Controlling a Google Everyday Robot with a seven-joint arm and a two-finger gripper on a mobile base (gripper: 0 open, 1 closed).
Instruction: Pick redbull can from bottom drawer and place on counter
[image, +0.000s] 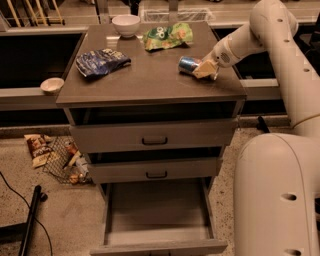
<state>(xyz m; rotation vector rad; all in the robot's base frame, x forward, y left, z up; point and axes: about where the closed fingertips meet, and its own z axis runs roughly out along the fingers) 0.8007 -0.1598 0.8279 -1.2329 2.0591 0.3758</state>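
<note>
One gripper (205, 70) sits low over the counter (150, 85), at about 3 o'clock on the slab and close to its right edge. Its tan tip meets the right end of the redbull can (186, 64). Whether it is grasping the can or has let it go cannot be told from this view. The can lies on its side on the counter, just at 9 o'clock of the gripper, with its shiny end turned towards 9 o'clock.

From the gripper, the white arm (272, 22) rises towards 1 o'clock, then bends down to the robot's bulky base (275, 195) at 5 o'clock.

A green snack bag (167, 36) lies at 11 o'clock of the can, and a white bowl (126, 24) stands further along, near the counter's far edge. A dark blue snack bag (101, 61) rests well apart at 9 o'clock.

Under the counter are two shut drawer fronts (152, 137). At 6 o'clock the bottom drawer (157, 212) stands pulled out, showing its grey floor.
</note>
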